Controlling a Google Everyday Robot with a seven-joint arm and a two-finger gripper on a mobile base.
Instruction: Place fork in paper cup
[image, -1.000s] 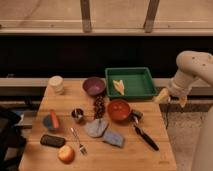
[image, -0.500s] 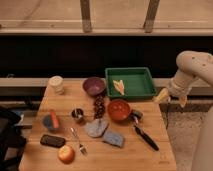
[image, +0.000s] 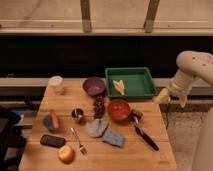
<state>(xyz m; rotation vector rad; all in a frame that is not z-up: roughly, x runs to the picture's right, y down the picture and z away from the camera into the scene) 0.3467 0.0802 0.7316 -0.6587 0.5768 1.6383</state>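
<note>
The fork (image: 77, 140) lies flat near the worktop's (image: 150, 157) front edge on the view's left side, just beside the apple (image: 66, 153). Its long axis runs diagonally, tines apparently toward the front. The paper cup (image: 56, 84) stands upright at the back-left corner, well apart from it. The hand (image: 172, 98) hovers off the worktop's right edge by the green tray (image: 131, 92), released and holding nothing. From the hand, the fork sits well apart, across the whole worktop and nearer the front (the bowls and black-handled utensil (image: 145, 136) lie between).
</note>
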